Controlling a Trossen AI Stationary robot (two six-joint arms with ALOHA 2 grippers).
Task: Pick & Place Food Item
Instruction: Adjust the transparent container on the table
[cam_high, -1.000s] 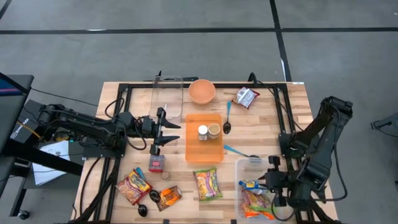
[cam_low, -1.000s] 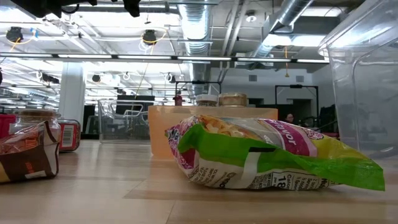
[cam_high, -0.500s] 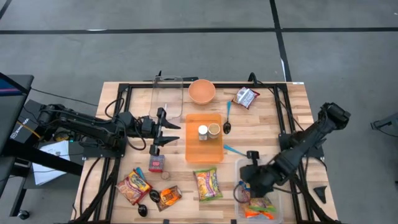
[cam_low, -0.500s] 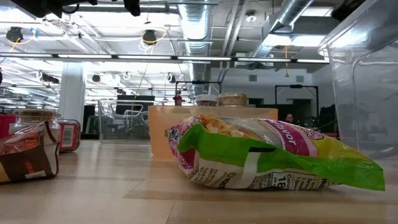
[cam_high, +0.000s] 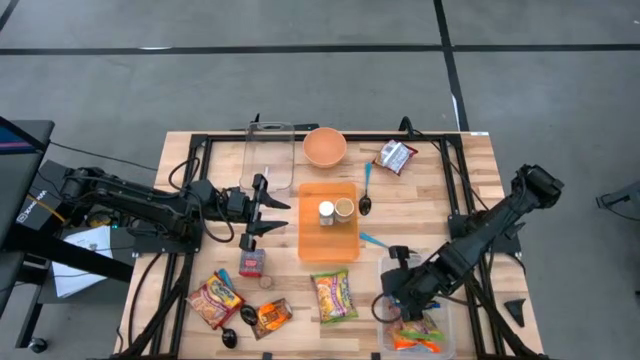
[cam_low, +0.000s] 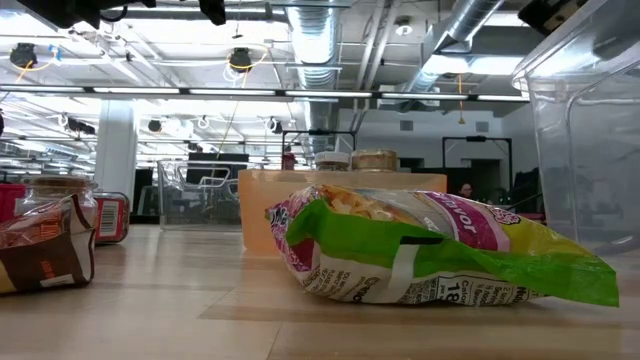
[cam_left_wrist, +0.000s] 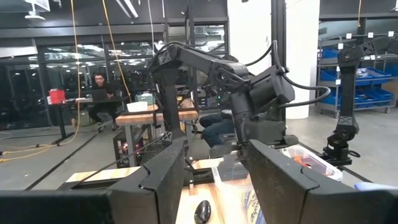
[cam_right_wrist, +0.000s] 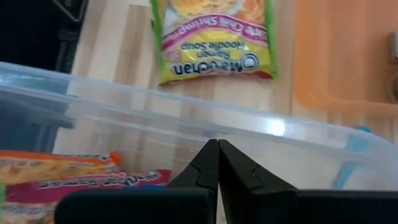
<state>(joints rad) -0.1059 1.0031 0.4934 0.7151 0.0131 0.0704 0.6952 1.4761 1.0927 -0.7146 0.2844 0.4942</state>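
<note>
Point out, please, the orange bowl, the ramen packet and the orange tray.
orange bowl (cam_high: 324, 146), high view, middle of its inside.
ramen packet (cam_high: 334, 297), high view, centre of the wrapper.
orange tray (cam_high: 312, 243), high view, bare near corner.

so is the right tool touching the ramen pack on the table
Apart. The right wrist view shows the shut right tool over the bin, whose wall separates it from the ramen pack.

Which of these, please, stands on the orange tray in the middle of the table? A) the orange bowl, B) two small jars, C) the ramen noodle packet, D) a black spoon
B: two small jars stand side by side on the orange tray, which carries nothing else.
</note>
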